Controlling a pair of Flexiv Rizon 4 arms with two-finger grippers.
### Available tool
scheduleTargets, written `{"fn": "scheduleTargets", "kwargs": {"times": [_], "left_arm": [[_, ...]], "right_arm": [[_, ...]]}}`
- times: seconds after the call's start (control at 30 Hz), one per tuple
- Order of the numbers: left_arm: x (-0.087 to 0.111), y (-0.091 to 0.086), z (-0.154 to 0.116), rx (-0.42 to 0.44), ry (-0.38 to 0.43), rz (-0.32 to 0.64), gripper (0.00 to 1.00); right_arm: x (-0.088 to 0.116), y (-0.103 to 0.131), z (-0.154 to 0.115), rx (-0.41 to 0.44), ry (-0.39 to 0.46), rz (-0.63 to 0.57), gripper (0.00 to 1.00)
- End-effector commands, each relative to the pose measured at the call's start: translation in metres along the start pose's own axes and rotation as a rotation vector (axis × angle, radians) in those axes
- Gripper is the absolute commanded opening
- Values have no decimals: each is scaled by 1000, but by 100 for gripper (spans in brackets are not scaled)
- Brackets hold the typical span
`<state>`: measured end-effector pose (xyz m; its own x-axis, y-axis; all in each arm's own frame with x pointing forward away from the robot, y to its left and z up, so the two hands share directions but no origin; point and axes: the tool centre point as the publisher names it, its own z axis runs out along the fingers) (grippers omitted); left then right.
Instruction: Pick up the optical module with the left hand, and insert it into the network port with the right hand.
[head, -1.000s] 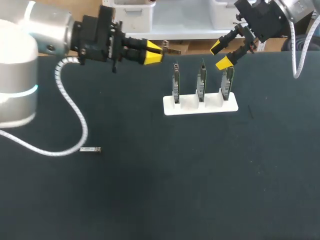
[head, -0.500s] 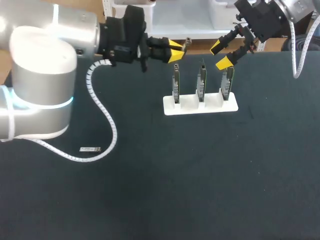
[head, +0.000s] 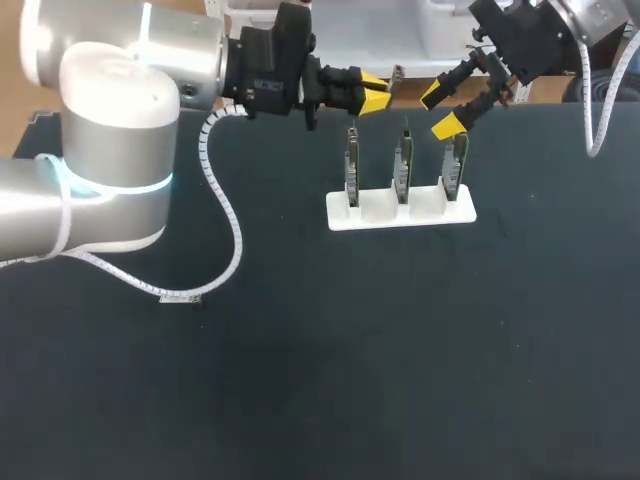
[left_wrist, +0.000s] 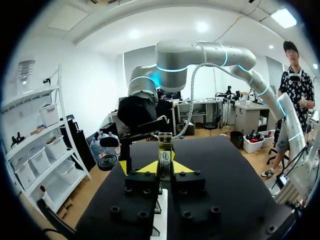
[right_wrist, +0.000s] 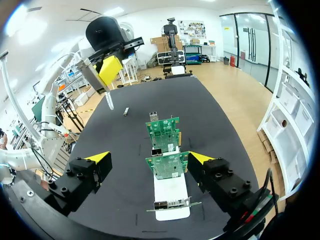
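Observation:
My left gripper (head: 376, 90) is shut on a small metal optical module (head: 397, 72), held in the air above and behind the middle card of the stand. In the left wrist view the module (left_wrist: 165, 159) stands upright between the yellow tips of that gripper (left_wrist: 165, 168). My right gripper (head: 444, 111) hangs open just right of it, above the right card, with nothing between its fingers. Three green network cards (head: 402, 165) stand in a white holder (head: 400, 212). The right wrist view looks down on the cards (right_wrist: 166, 165) from its open gripper (right_wrist: 149, 159), with the left gripper (right_wrist: 107, 67) and module (right_wrist: 108, 101) ahead.
A second optical module (head: 182, 298) lies on the black table at the left, partly under the left arm's white cable (head: 225, 205); it also shows in the right wrist view (right_wrist: 126, 111). The dark tabletop (head: 400, 380) stretches in front of the holder.
My left arm has swung to the right with the module, from left of the cards to just beside the right gripper. The right arm has not moved.

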<state>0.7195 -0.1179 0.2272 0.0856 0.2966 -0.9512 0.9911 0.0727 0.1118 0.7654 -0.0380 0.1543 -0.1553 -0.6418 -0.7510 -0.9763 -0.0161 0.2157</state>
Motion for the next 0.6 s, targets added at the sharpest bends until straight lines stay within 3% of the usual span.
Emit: {"fn": "scheduleTargets", "kwargs": {"times": [0.03, 0.27, 0.6], "left_arm": [[0, 3, 0, 14, 3, 0, 0], [4, 2, 0, -12, -5, -36, 0], [-4, -3, 29, -76, -69, -97, 0]], "right_arm": [[1, 3, 0, 8, 0, 0, 100], [1, 3, 0, 8, 0, 0, 100], [1, 3, 0, 8, 0, 0, 100]]}}
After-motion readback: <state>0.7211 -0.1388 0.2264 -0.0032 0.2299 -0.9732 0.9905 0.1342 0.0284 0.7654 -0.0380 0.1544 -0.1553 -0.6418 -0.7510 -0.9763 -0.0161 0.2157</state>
